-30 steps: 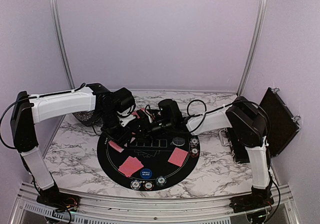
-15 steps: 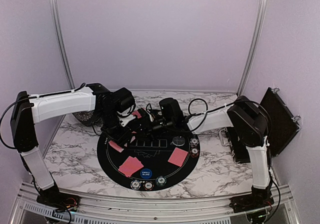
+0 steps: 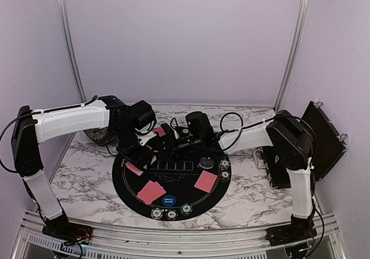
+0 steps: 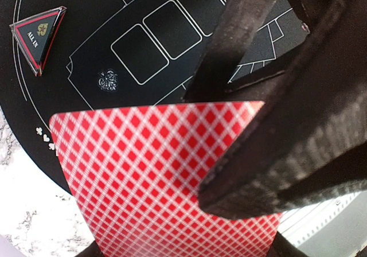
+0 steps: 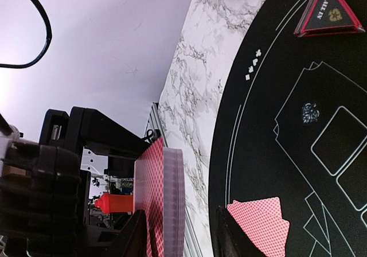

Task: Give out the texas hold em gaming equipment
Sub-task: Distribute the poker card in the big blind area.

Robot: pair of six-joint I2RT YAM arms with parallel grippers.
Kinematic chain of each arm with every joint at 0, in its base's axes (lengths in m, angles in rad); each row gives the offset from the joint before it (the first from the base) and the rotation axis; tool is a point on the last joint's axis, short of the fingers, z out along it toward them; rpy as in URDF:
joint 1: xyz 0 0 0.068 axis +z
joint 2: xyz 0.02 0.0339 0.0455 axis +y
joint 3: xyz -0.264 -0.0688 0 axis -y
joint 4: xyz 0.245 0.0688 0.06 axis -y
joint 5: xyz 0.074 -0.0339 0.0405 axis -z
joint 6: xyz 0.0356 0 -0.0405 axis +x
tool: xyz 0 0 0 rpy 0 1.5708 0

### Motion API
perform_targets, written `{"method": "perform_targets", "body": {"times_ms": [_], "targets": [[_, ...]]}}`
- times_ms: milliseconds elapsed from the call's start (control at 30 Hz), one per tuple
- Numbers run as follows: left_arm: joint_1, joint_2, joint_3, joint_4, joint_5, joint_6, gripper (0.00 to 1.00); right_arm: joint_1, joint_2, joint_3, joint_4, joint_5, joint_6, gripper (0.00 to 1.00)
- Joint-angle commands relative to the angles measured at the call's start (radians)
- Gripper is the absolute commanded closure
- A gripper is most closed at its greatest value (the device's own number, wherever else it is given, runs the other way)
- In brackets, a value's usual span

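My left gripper (image 4: pixel 218 202) is shut on the red-backed deck of cards, held above the left part of the round black mat (image 3: pixel 130 184). My right gripper (image 5: pixel 182 237) is open beside the deck above the mat's far side; a gap shows beside one finger. The black triangular marker (image 4: pixel 39 33) lies on the mat. Two overlapping cards (image 3: pixel 151 191) and another card (image 3: pixel 206 181) lie face down. Near the front are a blue button (image 3: pixel 168 200) and chips (image 3: pixel 171 214). A dark-grey button (image 3: pixel 206 163) and chips (image 3: pixel 224 169) sit at the right.
The black chip case (image 3: pixel 324 137) stands open at the table's right edge. A dark mesh object (image 3: pixel 98 136) sits behind the left arm. Both arms reach in over the mat's far half, with cables looping above the right wrist.
The right arm has shifted slightly, its gripper edging away from the left gripper. The left arm and its deck have stayed put.
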Motion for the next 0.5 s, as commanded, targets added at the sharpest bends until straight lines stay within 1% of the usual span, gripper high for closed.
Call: {"method": "perform_targets", "body": {"times_ms": [0, 200, 467], "targets": [[0.004, -0.04, 0.006, 0.01, -0.005, 0.008, 0.43, -0.009, -0.053, -0.007, 0.001, 0.01, -0.014, 0.61], [0.003, -0.037, 0.006, 0.012, -0.004, 0.008, 0.43, -0.015, -0.07, -0.034, 0.024, 0.011, 0.003, 0.6], [0.004, -0.039, 0.003, 0.011, -0.005, 0.008, 0.43, -0.022, -0.092, -0.069, 0.053, 0.014, 0.017, 0.6]]}}
